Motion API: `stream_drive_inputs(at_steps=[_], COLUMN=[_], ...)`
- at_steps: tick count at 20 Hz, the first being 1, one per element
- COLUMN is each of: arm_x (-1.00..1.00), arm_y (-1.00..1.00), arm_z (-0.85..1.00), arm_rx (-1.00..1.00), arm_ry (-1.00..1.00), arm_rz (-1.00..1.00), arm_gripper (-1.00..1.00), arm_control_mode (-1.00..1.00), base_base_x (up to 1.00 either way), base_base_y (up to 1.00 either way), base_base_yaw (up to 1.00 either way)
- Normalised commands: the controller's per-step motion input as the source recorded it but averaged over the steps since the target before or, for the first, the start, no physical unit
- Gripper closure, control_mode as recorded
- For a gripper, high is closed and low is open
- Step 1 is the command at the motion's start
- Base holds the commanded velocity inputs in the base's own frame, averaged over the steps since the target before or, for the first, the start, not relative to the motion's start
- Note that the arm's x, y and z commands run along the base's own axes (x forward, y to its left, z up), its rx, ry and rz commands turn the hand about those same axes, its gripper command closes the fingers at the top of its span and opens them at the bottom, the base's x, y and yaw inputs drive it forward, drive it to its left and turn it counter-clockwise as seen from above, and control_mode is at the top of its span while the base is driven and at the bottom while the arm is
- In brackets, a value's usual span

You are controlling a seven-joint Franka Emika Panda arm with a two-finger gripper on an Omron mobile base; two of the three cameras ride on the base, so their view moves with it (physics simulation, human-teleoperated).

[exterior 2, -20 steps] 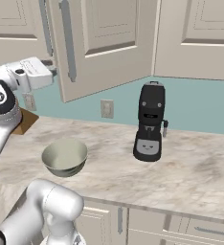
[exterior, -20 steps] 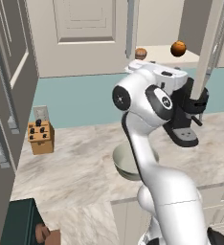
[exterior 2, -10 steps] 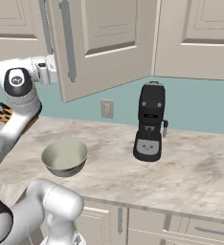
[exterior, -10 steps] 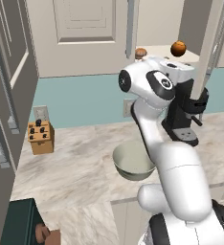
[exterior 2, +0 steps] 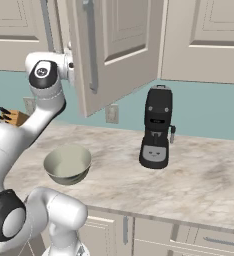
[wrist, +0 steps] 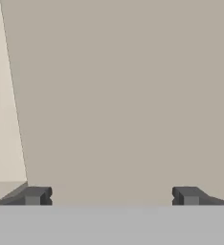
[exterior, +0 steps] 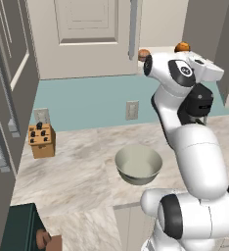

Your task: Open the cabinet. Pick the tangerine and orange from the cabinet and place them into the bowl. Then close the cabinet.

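End effector [wrist: 111, 196] wide, empty, facing the cabinet [exterior: 82, 34] interior.
Orange [exterior: 182, 47] and tangerine [exterior: 144, 54] sit on the shelf, just left.

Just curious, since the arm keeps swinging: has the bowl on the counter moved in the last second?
No. The bowl sits left of the coffee machine as before.

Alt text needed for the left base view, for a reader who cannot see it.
A white robot arm reaches up toward the open cabinet, where two orange fruits sit on its shelf. Below, the empty bowl stands on a marble counter, a knife block to its left.
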Motion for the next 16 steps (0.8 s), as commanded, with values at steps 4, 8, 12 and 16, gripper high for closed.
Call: stream_drive_inputs(at_steps=[4, 8, 12, 16], arm_x=[-0.05, 0.00, -0.35, -0.52], arm_y=[-0.59, -0.12, 0.02, 0.37], arm_z=[0.00, 0.00, 0.00, 0.00], arm_rx=[0.08, 0.02, 0.00, -0.06], arm_ry=[0.00, 0.00, -0.08, -0.14], arm_rz=[-0.26, -0.12, 0.01, 0.16], arm_gripper=[-1.00, -1.00, -1.00, -1.00], arm_control_mode=[-1.00, -1.00, -1.00, -1.00], base_base_x=[0.00, 0.00, 0.00, 0.00], base_base_y=[0.00, 0.00, 0.00, 0.00], base_base_yaw=[0.00, 0.00, 0.00, 0.00])
